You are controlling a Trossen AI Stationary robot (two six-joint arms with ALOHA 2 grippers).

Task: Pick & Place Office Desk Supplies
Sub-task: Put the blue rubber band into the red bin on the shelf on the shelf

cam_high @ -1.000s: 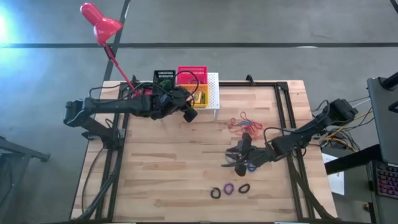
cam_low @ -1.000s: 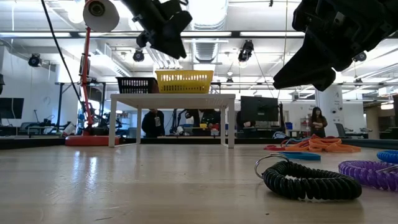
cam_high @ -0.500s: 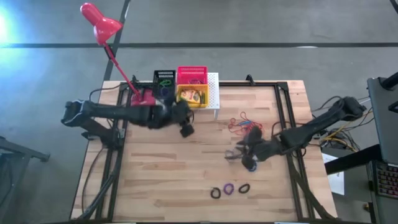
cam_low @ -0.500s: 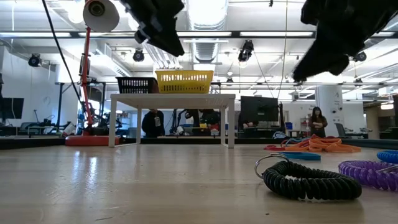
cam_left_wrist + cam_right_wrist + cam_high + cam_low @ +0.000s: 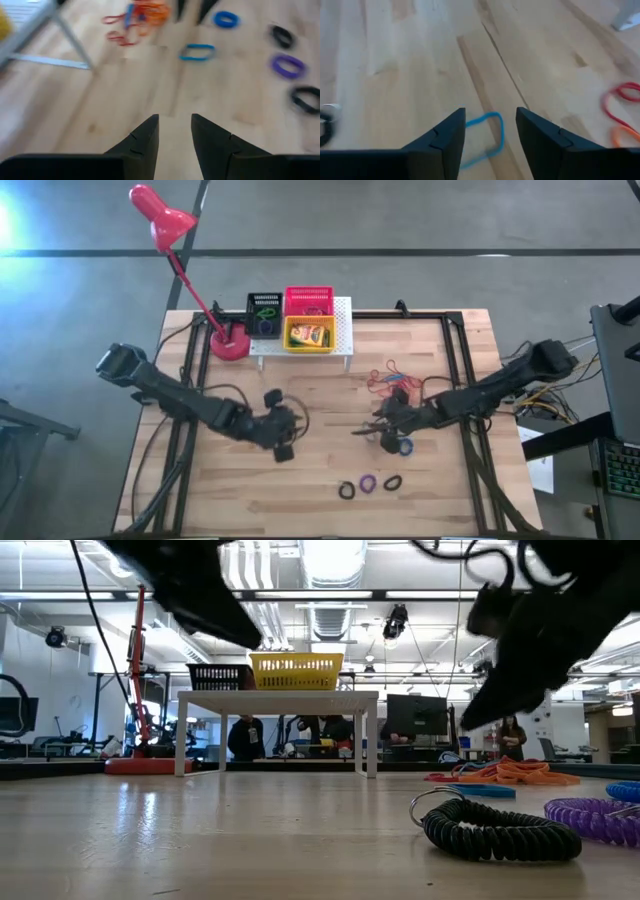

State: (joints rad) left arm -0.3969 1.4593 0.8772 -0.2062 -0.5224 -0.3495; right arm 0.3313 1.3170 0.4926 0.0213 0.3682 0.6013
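My right gripper [image 5: 375,427] is open and low over the table's right middle. In the right wrist view its fingers stand on either side of a thin blue band [image 5: 485,137] lying flat on the wood, and I see no touch. A blue ring [image 5: 404,446] lies beside it. Red-orange rubber bands [image 5: 390,377] lie farther back. Black, purple and black rings [image 5: 368,482] sit in a row near the near edge. My left gripper [image 5: 281,438] is open and empty over the table's middle [image 5: 175,132]. A yellow-green crayon box lies in the yellow basket [image 5: 309,333].
The black basket [image 5: 264,308], the red basket [image 5: 308,300] and the yellow one stand on the white perforated stand [image 5: 343,320] at the far edge, with the red desk lamp [image 5: 160,215] at its left. Bare wood lies between the stand and the grippers. People stand beyond the table.
My left gripper has drawn back from the yellow basket on the stand, toward the near edge and down to the table's middle. My right gripper has come down closer to the table and shifted slightly left.
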